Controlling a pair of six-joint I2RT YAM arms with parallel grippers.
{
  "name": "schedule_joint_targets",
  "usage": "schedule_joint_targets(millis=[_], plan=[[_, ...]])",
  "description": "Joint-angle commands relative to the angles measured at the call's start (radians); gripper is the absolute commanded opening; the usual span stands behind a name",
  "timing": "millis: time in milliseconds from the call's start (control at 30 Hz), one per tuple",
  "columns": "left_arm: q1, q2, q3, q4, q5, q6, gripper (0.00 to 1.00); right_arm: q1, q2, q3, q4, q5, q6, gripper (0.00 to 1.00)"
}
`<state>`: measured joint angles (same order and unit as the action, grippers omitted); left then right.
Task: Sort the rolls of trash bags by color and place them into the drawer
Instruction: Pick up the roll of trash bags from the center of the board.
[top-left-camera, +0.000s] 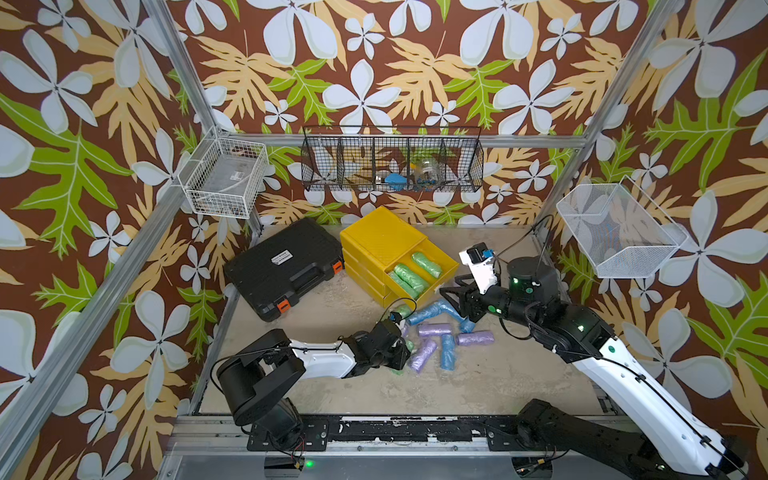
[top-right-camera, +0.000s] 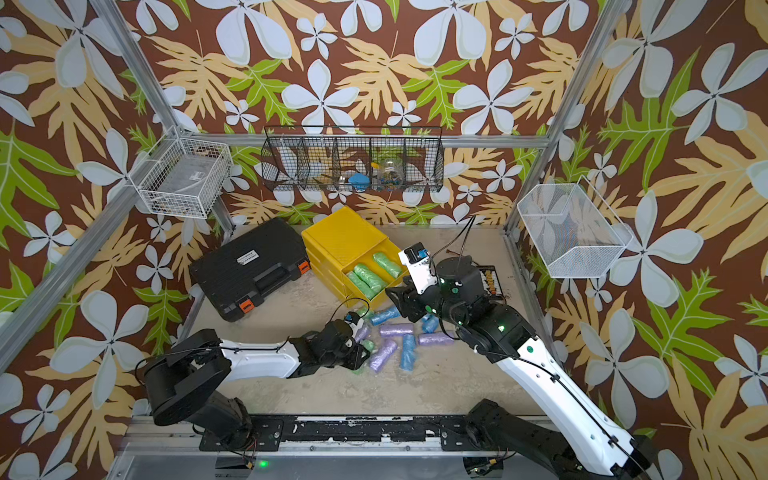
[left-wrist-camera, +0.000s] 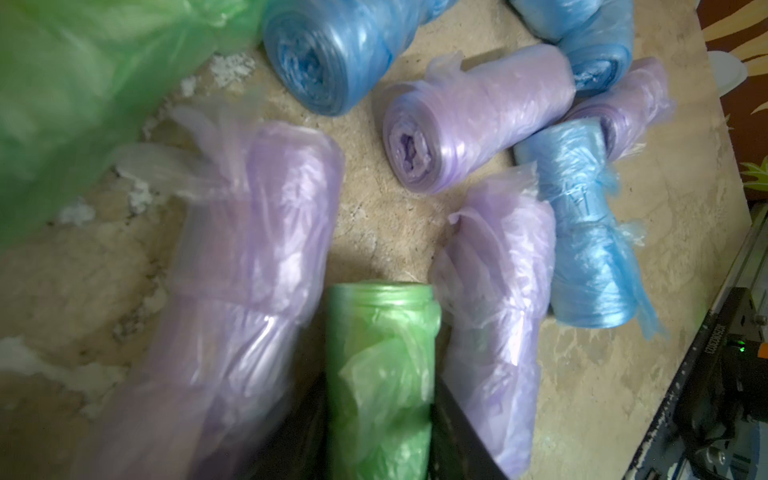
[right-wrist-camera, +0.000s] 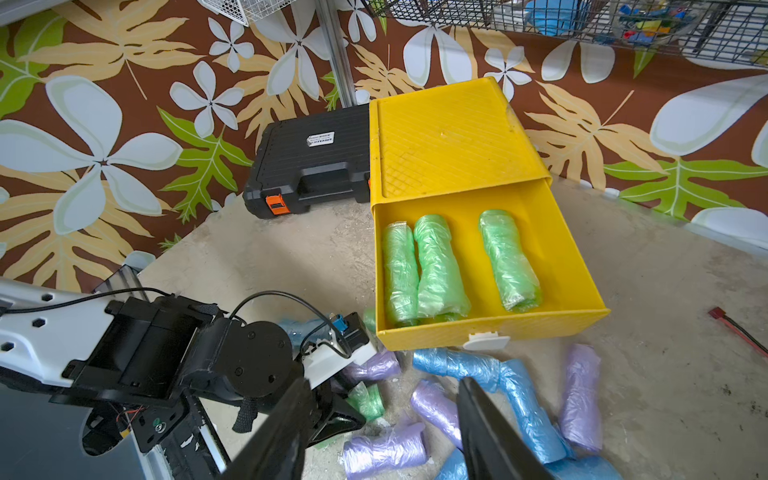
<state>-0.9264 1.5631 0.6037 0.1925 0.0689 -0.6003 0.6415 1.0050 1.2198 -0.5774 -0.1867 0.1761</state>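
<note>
Just in front of the open yellow drawer (right-wrist-camera: 540, 324), the left gripper (left-wrist-camera: 376, 411) pinches a pale green roll (left-wrist-camera: 380, 332) between its fingers, amid the loose lilac rolls (top-left-camera: 434, 329) and light blue rolls (top-left-camera: 446, 351) scattered on the table (top-left-camera: 374, 395). Inside the drawer lie three green rolls (right-wrist-camera: 436, 266), two touching and one apart. The right gripper (right-wrist-camera: 386, 386) hovers over the scattered rolls near the drawer's front wall, jaws spread, nothing between them.

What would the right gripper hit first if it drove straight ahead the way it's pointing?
Probably the drawer's front wall, dead ahead of the open right gripper. If it rides above the rim, the green rolls inside come first. Height is hard to judge.
</note>
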Motion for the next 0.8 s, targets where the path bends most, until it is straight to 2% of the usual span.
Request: schedule_joint_targets(millis=[0, 100, 167, 533, 767], plan=[[-0.003, -0.033, -0.005, -0.031, -0.001, -0.006, 0.29, 0.0, 0.004, 0.004, 0.028, -0.028, 0.014, 0.57], [-0.003, -0.086, -0.005, -0.041, 0.008, -0.009, 0.21, 0.0, 0.009, -0.004, 0.045, -0.055, 0.029, 0.58], [-0.002, -0.129, -0.004, -0.051, 0.012, -0.017, 0.19, -0.001, 0.012, -0.014, 0.059, -0.079, 0.043, 0.57], [0.016, -0.458, 0.037, -0.179, -0.034, -0.074, 0.19, 0.0, 0.063, -0.13, 0.264, -0.319, 0.179, 0.63], [0.124, -0.59, 0.107, -0.17, 0.082, -0.139, 0.19, 0.001, 0.113, -0.17, 0.415, -0.47, 0.273, 0.65]])
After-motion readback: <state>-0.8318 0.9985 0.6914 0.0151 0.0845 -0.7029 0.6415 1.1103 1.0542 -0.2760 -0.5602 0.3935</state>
